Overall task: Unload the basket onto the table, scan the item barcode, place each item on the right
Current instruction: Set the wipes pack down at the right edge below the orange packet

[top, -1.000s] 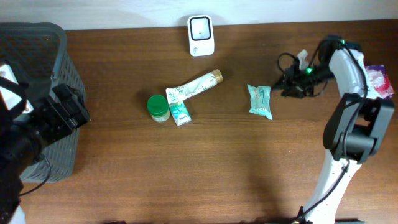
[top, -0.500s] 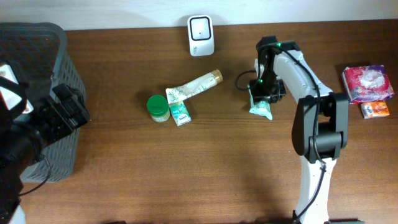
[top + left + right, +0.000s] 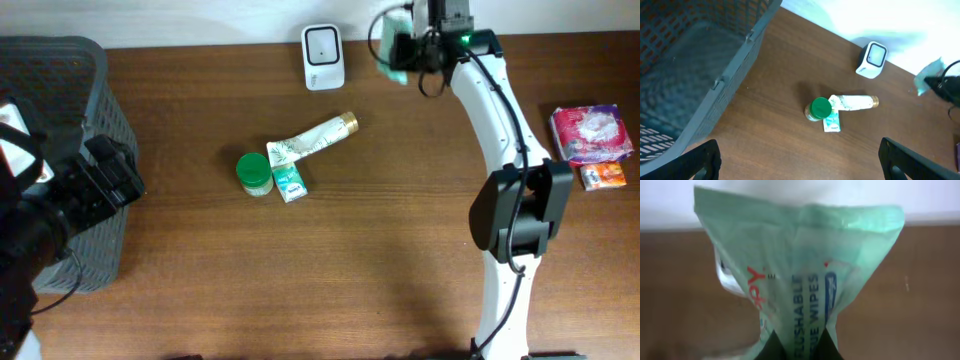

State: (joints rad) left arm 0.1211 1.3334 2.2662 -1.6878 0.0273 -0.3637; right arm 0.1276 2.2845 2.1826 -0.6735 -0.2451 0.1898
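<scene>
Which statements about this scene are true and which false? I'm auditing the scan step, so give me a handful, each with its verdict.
1. The right gripper is shut on the wipes pack. True.
2. The wipes pack lies on the table beside the tube. False: the right gripper holds it just right of the white scanner in the overhead view.
3. The left gripper is open and holds nothing. True.
4. The green-lidded jar stands inside the basket. False: the green-lidded jar stands on the table, next to the tube.
5. A red packet lies near the table's right edge in the overhead view. True.
</scene>
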